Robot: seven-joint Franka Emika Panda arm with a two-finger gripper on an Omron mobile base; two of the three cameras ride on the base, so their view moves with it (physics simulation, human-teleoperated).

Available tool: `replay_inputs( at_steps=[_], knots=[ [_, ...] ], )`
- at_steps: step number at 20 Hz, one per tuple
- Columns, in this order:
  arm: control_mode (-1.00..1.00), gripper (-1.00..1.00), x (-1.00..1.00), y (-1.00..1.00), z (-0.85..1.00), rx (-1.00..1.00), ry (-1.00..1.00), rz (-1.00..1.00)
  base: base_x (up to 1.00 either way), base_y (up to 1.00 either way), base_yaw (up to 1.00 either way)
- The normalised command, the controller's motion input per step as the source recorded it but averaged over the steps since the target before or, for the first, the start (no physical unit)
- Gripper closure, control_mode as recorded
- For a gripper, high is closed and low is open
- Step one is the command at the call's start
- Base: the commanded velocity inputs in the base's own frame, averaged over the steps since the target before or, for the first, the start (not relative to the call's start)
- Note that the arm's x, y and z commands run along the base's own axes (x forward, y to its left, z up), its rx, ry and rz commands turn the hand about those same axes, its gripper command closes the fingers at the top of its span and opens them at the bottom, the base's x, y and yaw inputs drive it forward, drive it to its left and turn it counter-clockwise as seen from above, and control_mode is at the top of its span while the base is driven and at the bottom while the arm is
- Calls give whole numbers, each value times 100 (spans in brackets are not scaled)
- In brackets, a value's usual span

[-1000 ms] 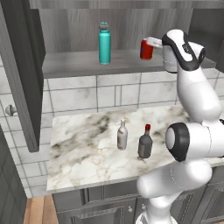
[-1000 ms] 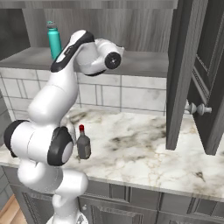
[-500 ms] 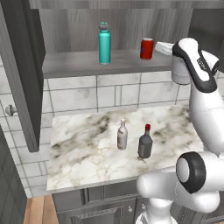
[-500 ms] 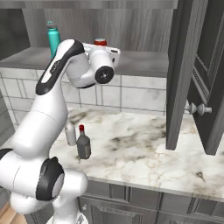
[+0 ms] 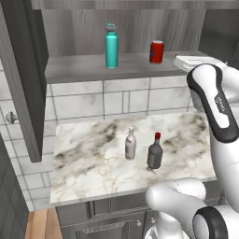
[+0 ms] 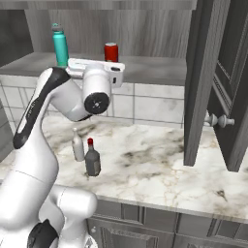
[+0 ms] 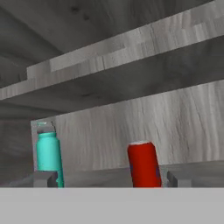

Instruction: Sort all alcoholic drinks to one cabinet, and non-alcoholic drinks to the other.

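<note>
On the grey shelf (image 5: 84, 71) of the open wall cabinet stand the teal bottle (image 5: 111, 45) and the red soda can (image 5: 157, 51), both upright and a little apart. My gripper (image 7: 111, 180) is open, drawn back in front of the shelf and level with it, touching nothing. The hand view has the can (image 7: 143, 163) straight ahead between the fingertips (image 7: 46, 178) and the teal bottle (image 7: 48, 158) to its left. Down on the marble counter (image 5: 88, 161) stand the pale long-necked bottle (image 5: 130, 144) and the squat dark bottle with the red cap (image 5: 155, 151), side by side.
An open dark cabinet door (image 5: 21, 79) with a round knob (image 5: 11, 117) hangs at the left. At the right, two more open doors (image 6: 203, 82) with a knob (image 6: 219, 120) reach out over the counter. White tiles (image 5: 93, 100) line the wall under the shelf.
The gripper was at the red can on the shelf; it has let go and pulled back toward the robot. The can stays standing on the shelf.
</note>
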Motion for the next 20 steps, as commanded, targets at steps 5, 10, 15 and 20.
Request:
replay_inputs(
  at_steps=[5, 10, 15, 20],
  knots=[
    [-100, -100, -87, 0, 0, -11, 26, -4, 0, 0, 0],
    [-100, -100, -62, 0, -1, -13, 32, -3, 0, 0, 0],
    [-100, -100, -16, 0, -9, -11, 27, 0, 0, 0, 0],
    [-100, -100, 2, 0, -49, 0, 16, 4, 0, 0, 0]
  ],
)
